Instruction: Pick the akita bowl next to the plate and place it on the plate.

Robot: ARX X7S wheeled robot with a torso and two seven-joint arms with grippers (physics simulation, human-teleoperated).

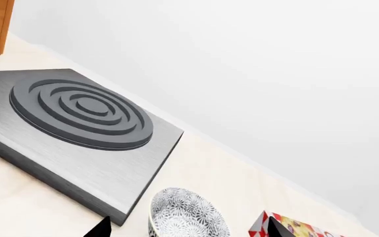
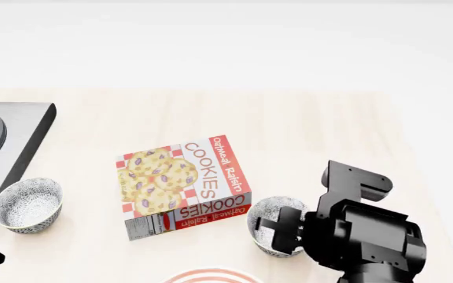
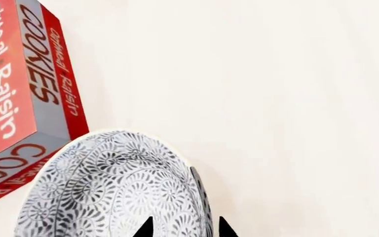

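Head view: right hand (image 2: pixel 278 231) at akita bowl (image 2: pixel 268 219).

Pale wooden counter (image 2: pixel 305 130), stove slab (image 2: pixel 10 141), cookie box (image 2: pixel 181 184) (lying flat), two bowls (image 2: pixel 28 204), plate (image 2: pixel 213 276)

Right end effector (image 2: pixel 278 231) at the rim of the akita bowl (image 2: pixel 268 227), just beside a flat-lying cookie box (image 2: pixel 181 186) on the worktop (image 2: pixel 305 135). The plate (image 2: pixel 213 276) shows partly at the near edge. A second speckled bowl (image 2: pixel 26 204) sits beside the stove (image 2: pixel 6 138).

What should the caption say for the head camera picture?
Right gripper reaches the speckled bowl beside a cookie box, near the plate.
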